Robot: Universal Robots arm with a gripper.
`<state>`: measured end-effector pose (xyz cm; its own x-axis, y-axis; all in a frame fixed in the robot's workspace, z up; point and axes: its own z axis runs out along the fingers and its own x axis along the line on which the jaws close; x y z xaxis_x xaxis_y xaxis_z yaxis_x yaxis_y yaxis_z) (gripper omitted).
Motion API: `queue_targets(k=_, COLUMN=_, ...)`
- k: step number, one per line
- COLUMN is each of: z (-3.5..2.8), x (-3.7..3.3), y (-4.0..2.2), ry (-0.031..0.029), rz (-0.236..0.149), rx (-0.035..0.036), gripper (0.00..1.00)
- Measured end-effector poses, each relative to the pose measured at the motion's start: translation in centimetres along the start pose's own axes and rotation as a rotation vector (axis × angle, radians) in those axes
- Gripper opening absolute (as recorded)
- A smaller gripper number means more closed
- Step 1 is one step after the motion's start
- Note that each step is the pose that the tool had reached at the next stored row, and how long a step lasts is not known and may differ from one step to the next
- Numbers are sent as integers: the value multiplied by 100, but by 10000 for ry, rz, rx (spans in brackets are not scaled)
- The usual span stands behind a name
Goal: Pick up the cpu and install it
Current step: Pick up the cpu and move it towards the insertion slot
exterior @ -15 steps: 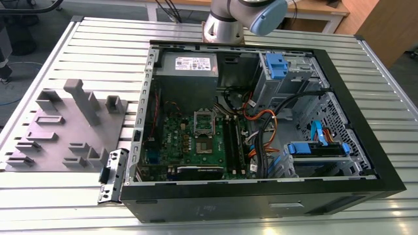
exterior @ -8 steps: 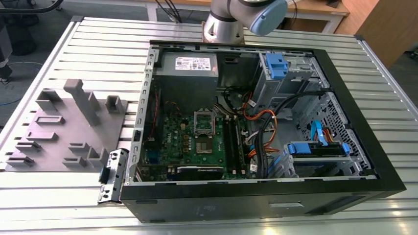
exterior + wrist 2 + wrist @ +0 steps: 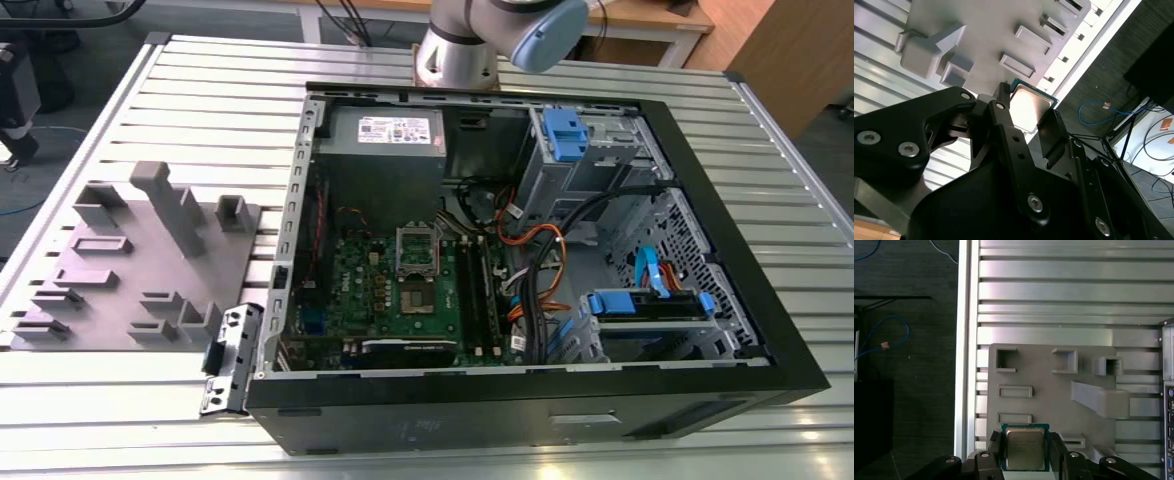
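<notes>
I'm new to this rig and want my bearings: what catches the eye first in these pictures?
An open computer case with its motherboard exposed takes up much of the slatted table in the exterior view. On that view's left lies a grey tray with upright blocks. In both wrist views the gripper holds the cpu between its fingers above that tray.

Silvery, green-rimmed cpu (image 3: 1025, 448); grey tray (image 3: 1054, 400); black fingers (image 3: 1057, 452).
</notes>
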<state>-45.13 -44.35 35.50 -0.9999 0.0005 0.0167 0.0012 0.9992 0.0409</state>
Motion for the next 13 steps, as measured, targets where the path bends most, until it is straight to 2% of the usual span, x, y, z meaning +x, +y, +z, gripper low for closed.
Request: queue_targets(k=13, z=-5, x=-306, y=1, ry=-1, rz=1, rx=-1, gripper=47)
